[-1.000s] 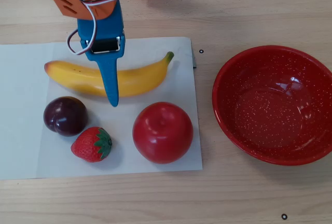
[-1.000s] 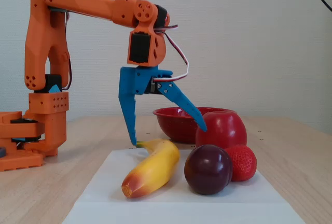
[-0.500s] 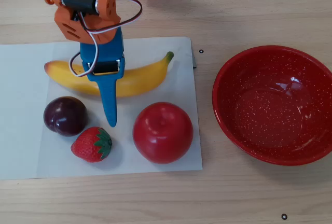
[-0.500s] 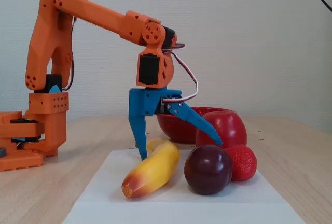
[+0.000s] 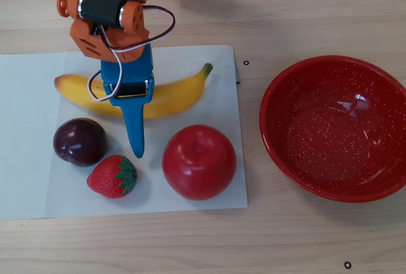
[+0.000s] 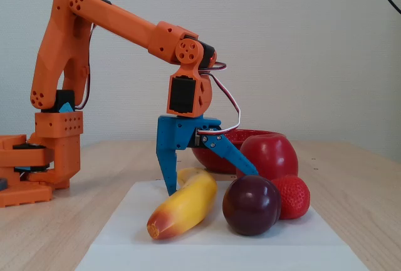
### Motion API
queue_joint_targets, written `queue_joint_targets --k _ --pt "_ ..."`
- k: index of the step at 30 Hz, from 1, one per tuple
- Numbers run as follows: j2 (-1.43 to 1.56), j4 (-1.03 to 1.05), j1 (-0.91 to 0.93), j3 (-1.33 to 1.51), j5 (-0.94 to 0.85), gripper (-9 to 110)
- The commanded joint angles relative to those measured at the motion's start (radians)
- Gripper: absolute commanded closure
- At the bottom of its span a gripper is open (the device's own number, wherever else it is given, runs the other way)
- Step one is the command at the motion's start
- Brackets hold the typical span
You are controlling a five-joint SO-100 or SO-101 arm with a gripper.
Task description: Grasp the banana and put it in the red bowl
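Note:
The yellow banana [image 5: 177, 93] lies across the white paper, its green stem pointing right in the overhead view. In the fixed view the banana [image 6: 185, 205] points its reddish end at the camera. My blue gripper [image 5: 132, 114] is open and straddles the banana's middle. The slanted finger [image 5: 136, 141] reaches past the near side, and the straight finger [image 6: 168, 177] stands on the far side, low beside the fruit. The gripper [image 6: 212, 182] holds nothing. The red bowl [image 5: 330, 134] sits empty to the right, off the paper, and the bowl [image 6: 207, 159] shows behind the gripper.
A red apple [image 5: 198, 162], a dark plum [image 5: 79, 141] and a strawberry [image 5: 113, 176] sit on the paper [image 5: 25, 160] just in front of the banana. The slanted finger's tip hangs between plum and apple. The orange arm base [image 6: 44, 158] stands at the back.
The gripper has come down and slightly forward, from above the banana to straddling it with its fingertips low beside it. The fruits and bowl have not moved.

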Motion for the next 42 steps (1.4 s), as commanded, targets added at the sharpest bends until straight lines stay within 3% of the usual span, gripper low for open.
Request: queue_joint_targets --k 1,17,42 --pt "0.028 -0.015 0.034 -0.051 -0.031 48" --pt "0.043 0.031 0.023 -0.112 -0.055 101" --pt "0.121 0.629 0.091 -0.788 -0.212 101"
